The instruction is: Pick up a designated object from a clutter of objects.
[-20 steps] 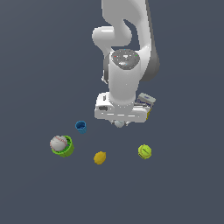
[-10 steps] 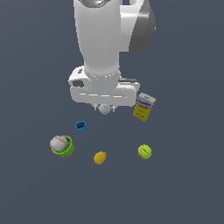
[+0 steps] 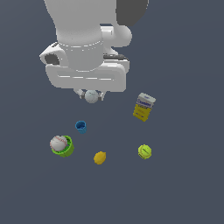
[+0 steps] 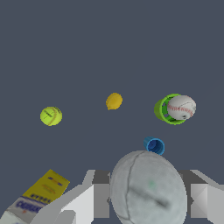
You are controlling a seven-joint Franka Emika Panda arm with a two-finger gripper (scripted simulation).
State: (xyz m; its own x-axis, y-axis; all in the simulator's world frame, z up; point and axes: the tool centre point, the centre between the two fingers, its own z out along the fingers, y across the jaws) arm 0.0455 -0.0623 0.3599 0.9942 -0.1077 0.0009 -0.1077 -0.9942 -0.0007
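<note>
Exterior view, arm: the white Panda arm is seen from close by, filling the upper part of the picture.
Exterior view, gripper: the gripper (image 3: 91,96) hangs well above the dark surface (image 3: 183,188); the jaws are pinched on the golf ball (image 3: 91,96).
Exterior view, golf ball: it is held between the two short fingers, clear of the surface and apart from the clutter below.
Exterior view, clutter: a yellow box (image 3: 144,106) is tilted toward the exterior view's right; a small blue cup (image 3: 81,127) lies below the gripper; a baseball (image 3: 57,142) sits in the mouth of a green cup (image 3: 64,148); a lemon (image 3: 99,158) and a tennis ball (image 3: 145,152) lie apart from each other.
Wrist view, golf ball (image 4: 148,189): it fills the foreground, pale grey with a dark seam, gripped between grey fingers (image 4: 85,199).
Wrist view, clutter: the tennis ball (image 4: 50,116), lemon (image 4: 113,101), baseball (image 4: 181,107) in the green cup (image 4: 162,109), blue cup (image 4: 154,145) and yellow box (image 4: 39,192) are spread on the surface (image 4: 109,43) beyond.
</note>
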